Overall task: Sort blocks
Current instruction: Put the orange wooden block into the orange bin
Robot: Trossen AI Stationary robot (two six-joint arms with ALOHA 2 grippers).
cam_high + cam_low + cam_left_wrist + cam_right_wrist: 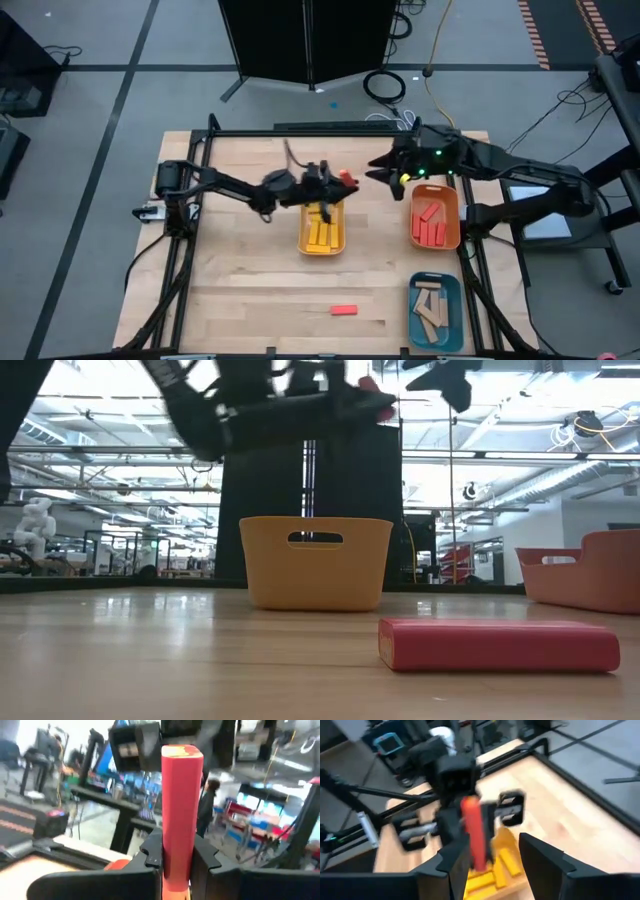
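My left gripper [338, 184] hovers above the far end of the yellow tray [322, 232] and is shut on a red block [348, 180]. The tray holds several yellow blocks. My right gripper [381, 172] is open, just right of that block and facing it. In the right wrist view the red block [474, 834] stands ahead of my open fingers [492, 865], close to one of them, with no contact showing. Another red block [344, 310] lies flat on the table near the front edge. Red blocks fill the orange tray [436, 218], and tan blocks fill the teal tray [435, 310]. My left gripper pinches the red block's lower end [176, 862] between its two fingers [152, 852]. The fingers come level from the table's left and lie across the upright block. The block's free end [181, 752] sticks up above the fingers. It is lifted clear, high above the yellow tray.
The three trays stand in the table's right half: yellow in the middle, orange at the right edge, teal at the near right corner. The black frame rails [300, 131] run along the table's sides. Bare wood [240, 280] lies left and in front of the yellow tray.
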